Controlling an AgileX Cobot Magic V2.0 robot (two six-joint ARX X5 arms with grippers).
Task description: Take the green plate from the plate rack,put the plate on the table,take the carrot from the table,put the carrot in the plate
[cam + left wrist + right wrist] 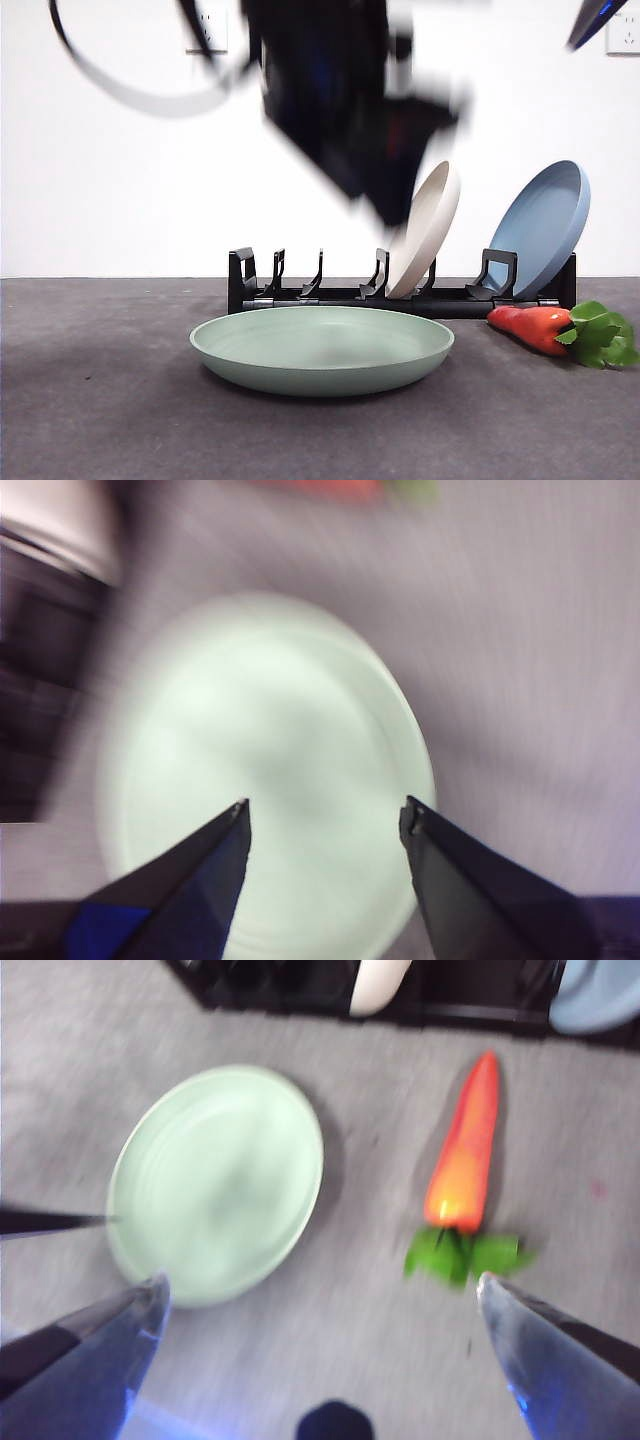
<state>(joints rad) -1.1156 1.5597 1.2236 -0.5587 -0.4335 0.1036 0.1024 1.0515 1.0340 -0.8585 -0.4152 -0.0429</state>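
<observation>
Lying flat on table (90, 400), green plate (322, 348) w/ rim free, left pincer (325, 815) half open above, right pincer (320, 1295) wide, carrot (465, 1165) apart.

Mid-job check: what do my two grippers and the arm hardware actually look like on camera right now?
The left gripper has two black, wedge-shaped jaws tapering to points, with a blue patch on one. The right gripper has similar tapering jaws that look glossy dark with a bluish sheen. From the front, the working arm is a motion-blurred black mass with a hint of blue, trailing a looping black cable.
</observation>
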